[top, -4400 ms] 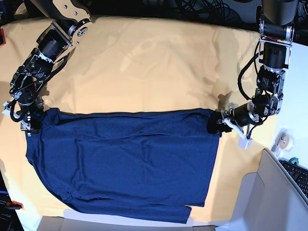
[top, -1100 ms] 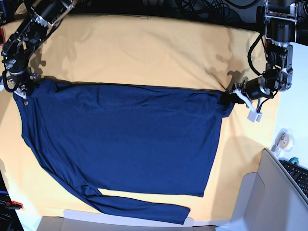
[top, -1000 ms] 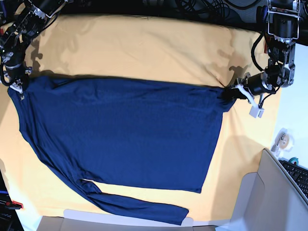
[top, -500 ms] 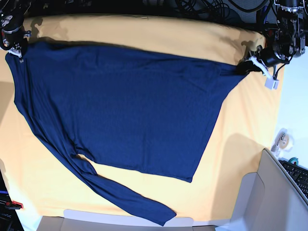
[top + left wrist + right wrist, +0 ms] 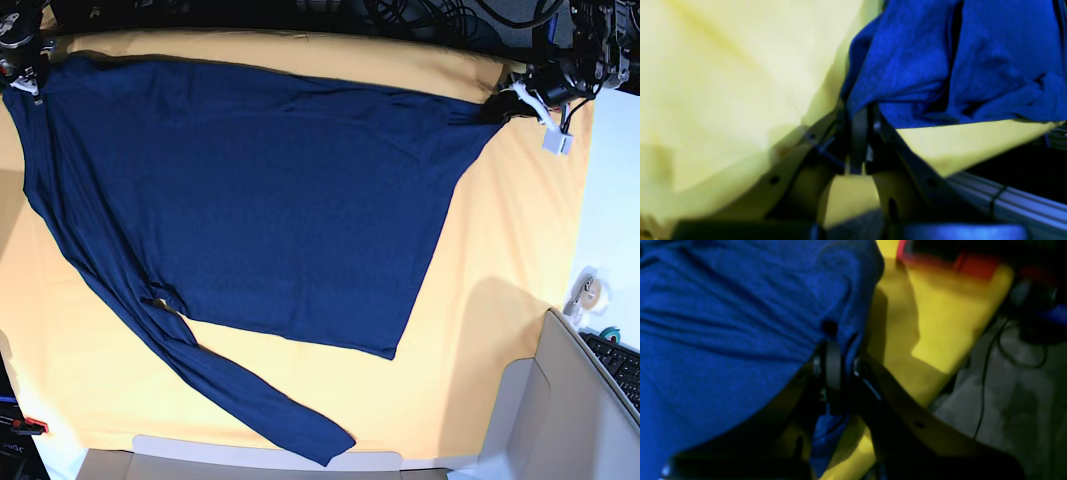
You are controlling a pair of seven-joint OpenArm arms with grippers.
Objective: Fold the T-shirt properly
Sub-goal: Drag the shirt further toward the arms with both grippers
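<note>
Yellow cloth [image 5: 500, 300] covers table. T-shirt [image 5: 260, 190] spread across it, one sleeve trailing toward near edge. Left tool [image 5: 858, 116] and right tool [image 5: 833, 350] each clenched on far corner. Fabric likely thin, limp, light; best pinched at hems, corners.

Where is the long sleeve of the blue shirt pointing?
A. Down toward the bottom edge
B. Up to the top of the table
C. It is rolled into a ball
A: in the base view the shirt lies spread out, and its sleeve stretches flat toward the bottom edge of the yellow cloth.
</note>
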